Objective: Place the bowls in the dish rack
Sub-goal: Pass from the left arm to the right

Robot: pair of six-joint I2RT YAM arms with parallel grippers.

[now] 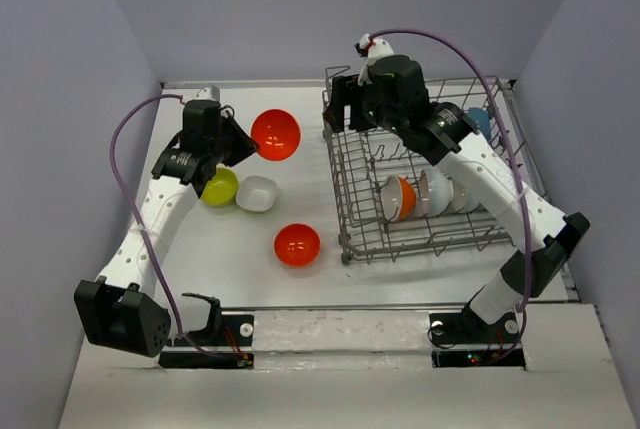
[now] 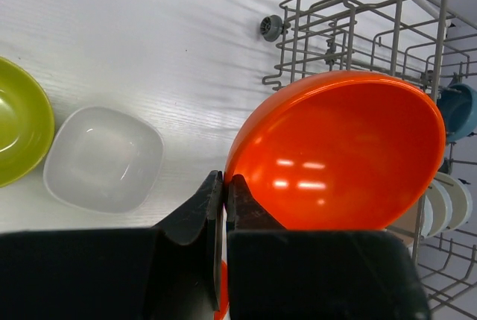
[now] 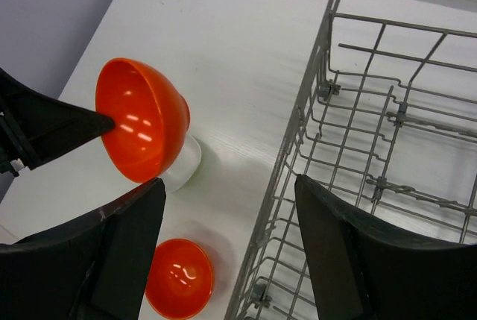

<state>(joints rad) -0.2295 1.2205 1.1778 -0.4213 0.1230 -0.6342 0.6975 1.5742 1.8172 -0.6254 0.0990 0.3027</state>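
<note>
My left gripper (image 1: 248, 147) is shut on the rim of an orange-red bowl (image 1: 276, 134) and holds it above the table, left of the dish rack (image 1: 345, 164); its fingers (image 2: 223, 189) pinch the rim (image 2: 339, 152). The held bowl also shows in the right wrist view (image 3: 141, 130). A yellow-green bowl (image 1: 219, 187), a squarish white bowl (image 1: 257, 193) and a second orange-red bowl (image 1: 297, 244) sit on the table. My right gripper (image 1: 345, 107) is open and empty over the rack's far-left corner (image 3: 298, 148). Several bowls (image 1: 430, 194) stand in the rack.
A blue bowl (image 1: 480, 121) sits at the rack's far right. The rack's small wheel (image 2: 270, 27) faces the table's middle. Grey walls close in on three sides. The table's front edge runs past the arm bases.
</note>
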